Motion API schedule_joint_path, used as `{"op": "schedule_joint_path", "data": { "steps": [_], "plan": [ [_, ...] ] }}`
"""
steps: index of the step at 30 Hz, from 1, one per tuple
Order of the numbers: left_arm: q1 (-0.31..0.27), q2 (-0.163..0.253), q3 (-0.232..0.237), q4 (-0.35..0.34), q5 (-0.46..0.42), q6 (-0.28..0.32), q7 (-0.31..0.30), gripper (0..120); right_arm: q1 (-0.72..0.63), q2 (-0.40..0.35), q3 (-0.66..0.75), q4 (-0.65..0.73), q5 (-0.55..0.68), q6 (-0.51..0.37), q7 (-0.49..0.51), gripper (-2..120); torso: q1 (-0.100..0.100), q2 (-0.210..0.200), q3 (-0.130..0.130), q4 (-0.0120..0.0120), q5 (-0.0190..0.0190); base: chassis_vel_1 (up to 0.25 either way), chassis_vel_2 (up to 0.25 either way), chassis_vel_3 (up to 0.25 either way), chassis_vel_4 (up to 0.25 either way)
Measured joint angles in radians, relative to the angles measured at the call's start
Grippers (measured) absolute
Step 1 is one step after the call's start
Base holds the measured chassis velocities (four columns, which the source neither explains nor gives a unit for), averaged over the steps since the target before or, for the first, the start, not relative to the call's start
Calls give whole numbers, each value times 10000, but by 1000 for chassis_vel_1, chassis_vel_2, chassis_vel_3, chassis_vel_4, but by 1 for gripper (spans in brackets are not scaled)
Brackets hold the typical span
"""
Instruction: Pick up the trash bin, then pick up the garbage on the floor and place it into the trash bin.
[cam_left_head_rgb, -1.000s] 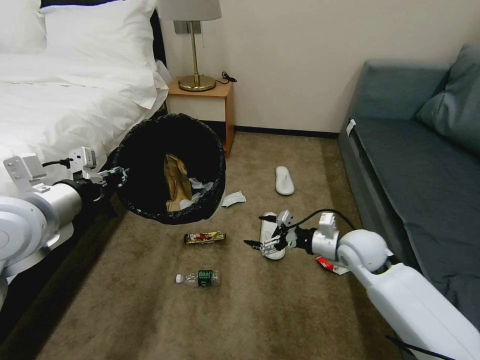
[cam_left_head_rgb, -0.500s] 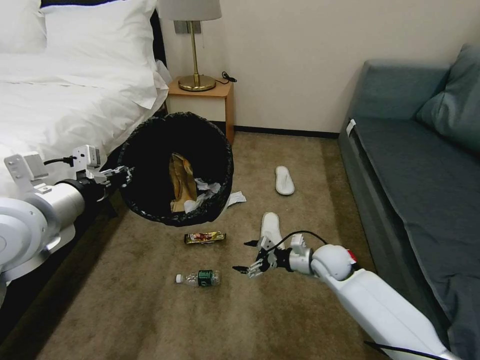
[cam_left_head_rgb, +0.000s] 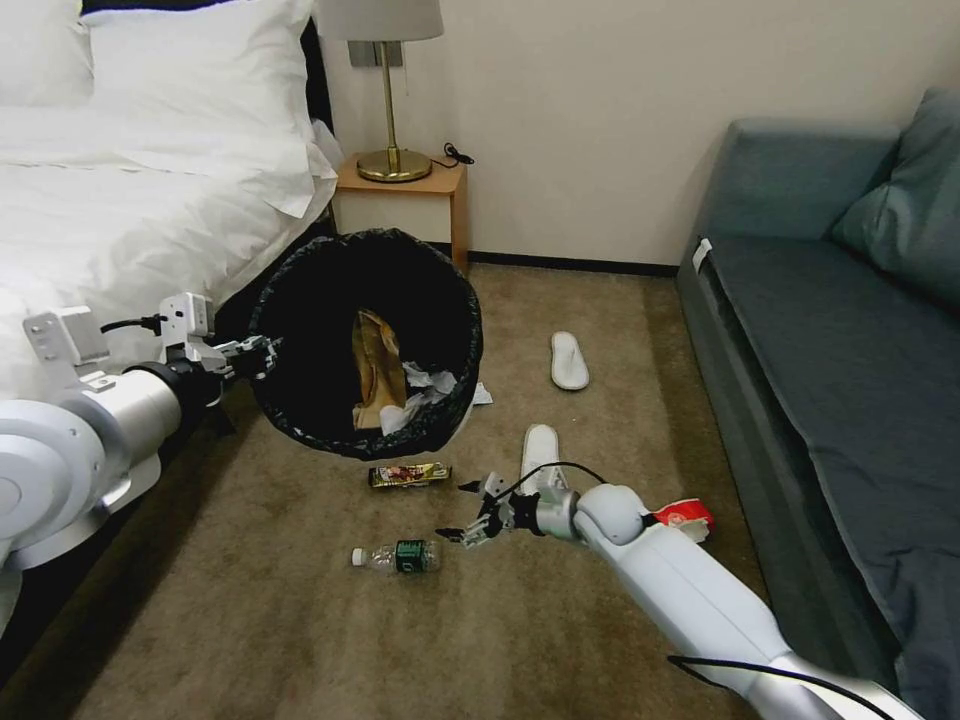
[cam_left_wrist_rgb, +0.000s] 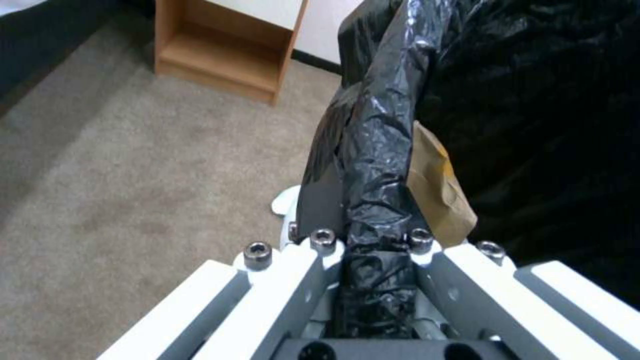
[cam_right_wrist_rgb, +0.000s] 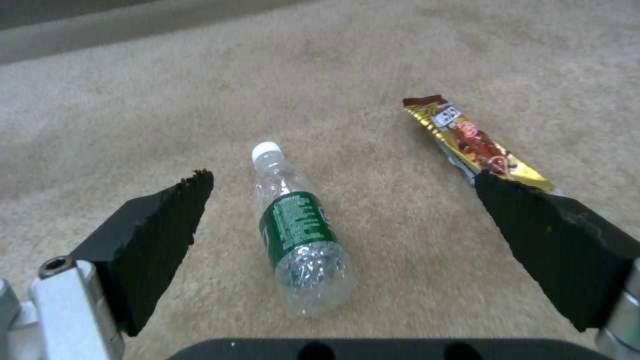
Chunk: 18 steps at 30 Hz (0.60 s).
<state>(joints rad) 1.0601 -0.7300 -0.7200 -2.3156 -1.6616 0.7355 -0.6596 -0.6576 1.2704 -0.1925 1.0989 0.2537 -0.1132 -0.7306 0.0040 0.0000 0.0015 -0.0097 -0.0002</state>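
**Fingers spread over the bottle, bin held up**

Fingers (cam_left_head_rgb: 452, 532) of the right gripper (cam_left_head_rgb: 465, 512) spread wide, low beside the bottle (cam_left_head_rgb: 397, 556) on the carpet. Left gripper (cam_left_head_rgb: 262, 350) holds the trash bin (cam_left_head_rgb: 300, 400) off the floor.

Left wrist: fingers (cam_left_wrist_rgb: 293, 270) pinch the bin's bagged rim.

Right wrist: bottle (cam_right_wrist_rgb: 303, 235) lies between the open pads; wrapper (cam_right_wrist_rgb: 477, 145) near one. Centre on the label, straddle the body, drop lower. Green label unreadable.
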Motion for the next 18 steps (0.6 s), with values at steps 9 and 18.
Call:
{"op": "schedule_joint_path", "data": {
  "steps": [9,18],
  "plan": [
    [-11,-50,25,-16,6,0,65,3,412,1029,-273,-2043,-568,670,6,100,0,0,-1,-1,0,0,0,0,0],
    [-115,2,111,-62,-2,1,132,3,761,1703,-377,-3606,-927,1087,51,100,0,0,-1,-1,0,0,0,0,0]
  ]
}}
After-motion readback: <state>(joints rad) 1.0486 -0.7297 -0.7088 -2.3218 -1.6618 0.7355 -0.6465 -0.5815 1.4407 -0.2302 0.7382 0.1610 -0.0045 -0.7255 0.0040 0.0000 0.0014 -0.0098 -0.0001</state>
